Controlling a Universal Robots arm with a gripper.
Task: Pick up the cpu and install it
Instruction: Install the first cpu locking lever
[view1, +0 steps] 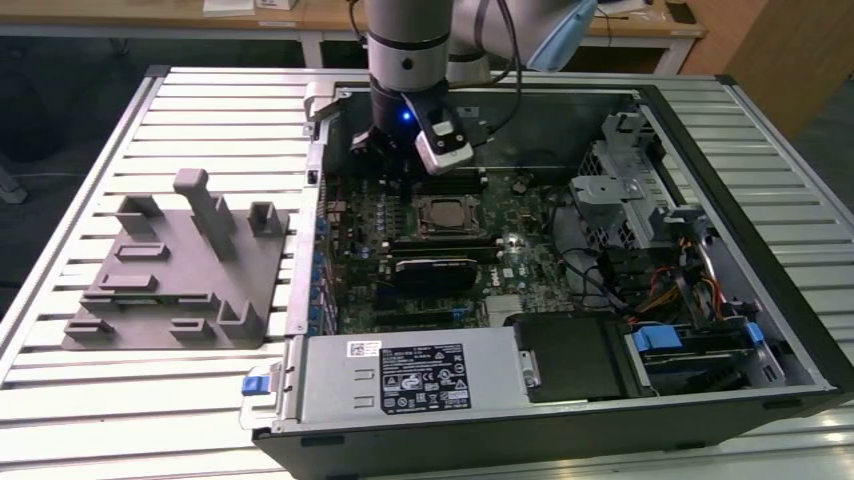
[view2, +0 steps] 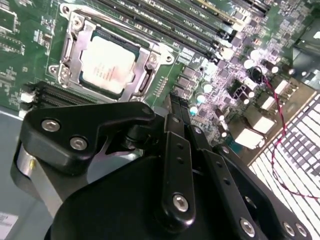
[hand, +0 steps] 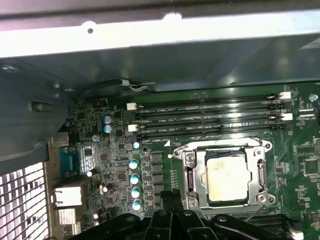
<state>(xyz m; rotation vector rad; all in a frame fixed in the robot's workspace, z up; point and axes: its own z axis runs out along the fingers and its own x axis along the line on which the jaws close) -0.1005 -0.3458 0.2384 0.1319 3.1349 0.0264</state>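
Note:
The cpu (view1: 441, 215) (view2: 107, 65) (hand: 227, 180), a small square chip with a silvery-white top, lies flat inside the metal socket frame (hand: 192, 172) on the green motherboard. My gripper (view1: 390, 175) (view2: 177, 105) (hand: 170, 197) hangs over the board beside the socket, toward the exterior view's left and the case's back wall. Its two dark fingers are pressed together with nothing between them. It does not touch the cpu.
The open computer case (view1: 747, 110) lies on a slatted metal table (view1: 80, 420). Memory slots (hand: 210, 117) run behind the socket. A power supply (view1: 400, 375), drive cage (view1: 627, 150) and cables (view1: 667, 290) fill the front and right. A grey stepped block (view1: 174, 270) stands left of the case.

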